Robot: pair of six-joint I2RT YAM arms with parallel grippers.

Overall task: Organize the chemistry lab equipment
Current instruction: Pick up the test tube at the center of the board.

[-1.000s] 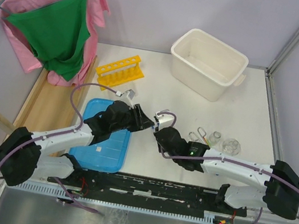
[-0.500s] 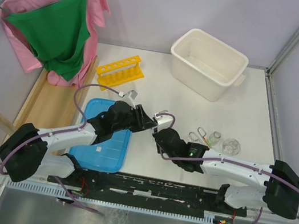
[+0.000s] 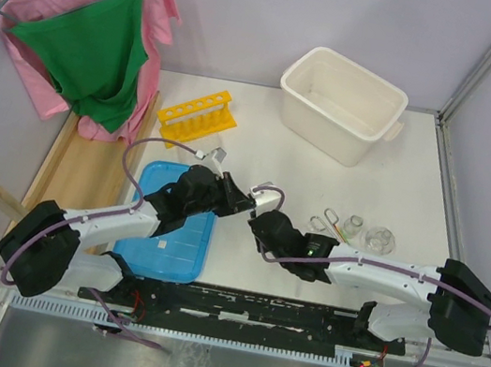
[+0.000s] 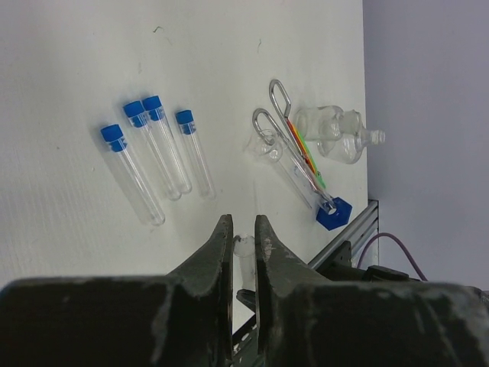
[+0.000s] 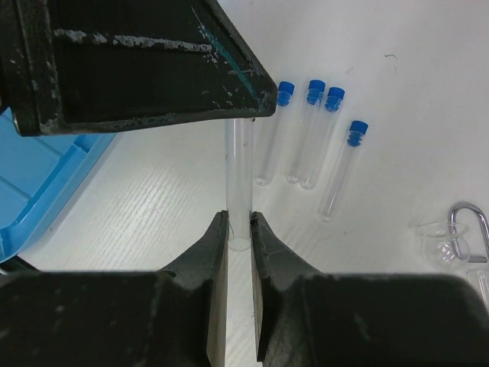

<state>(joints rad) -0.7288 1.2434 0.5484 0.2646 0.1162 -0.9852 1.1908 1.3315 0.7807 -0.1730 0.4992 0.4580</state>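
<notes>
A clear tube [image 5: 238, 168] is held off the table between both arms. My right gripper [image 5: 238, 222] is shut on one end of the tube. My left gripper [image 4: 242, 222] is closed around the other end of the tube [image 4: 246, 256]. In the top view both grippers meet at the table's middle [image 3: 255, 206]. Several blue-capped tubes [image 4: 164, 149] lie side by side on the table below. The metal tongs [image 4: 286, 130], thin coloured rods [image 4: 309, 160] and clear flasks [image 4: 336, 134] lie together to the right. The yellow rack [image 3: 197, 116] stands at the back left.
A large white tub [image 3: 342, 105] stands at the back right. A flat blue lid [image 3: 171, 227] lies under the left arm. Pink and green cloths [image 3: 94, 43] hang on a hanger at the far left, beside a wooden frame.
My left gripper's jaws have closed in on the tube that the right gripper holds. Both arms have shifted only slightly.
</notes>
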